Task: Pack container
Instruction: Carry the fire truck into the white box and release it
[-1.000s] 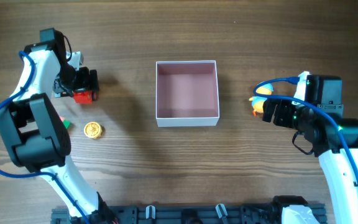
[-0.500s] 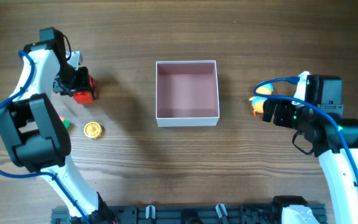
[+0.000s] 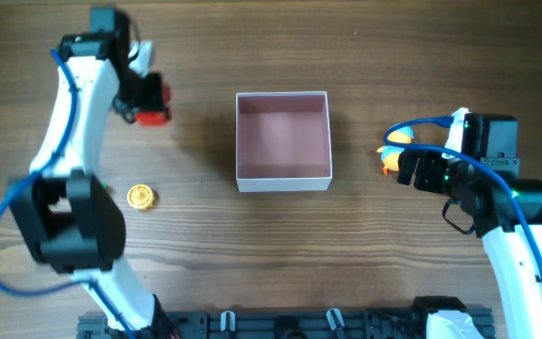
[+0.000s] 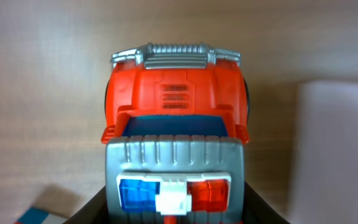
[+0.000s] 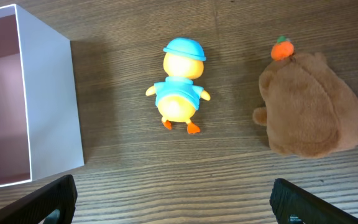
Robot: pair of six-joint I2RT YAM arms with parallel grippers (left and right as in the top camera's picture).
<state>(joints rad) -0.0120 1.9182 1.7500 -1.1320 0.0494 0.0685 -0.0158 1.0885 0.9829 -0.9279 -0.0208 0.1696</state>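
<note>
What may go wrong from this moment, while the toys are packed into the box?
1. The red truck juts far out of the left claw; it may tip or slip before reaching the container.
2. The brown plush lies close beside the duck under the open right claw; closing may catch both.

Overhead: high above, facing straight down; whole table (image 3: pixel 365 254), edge to edge.
Left wrist: very near, facing down onto red toy truck (image 4: pixel 176 112), toward far-left corner.
Right wrist: near, facing down, by right edge.
Shared: container (image 5: pixel 48 106) wall, overhead and right wrist.
</note>
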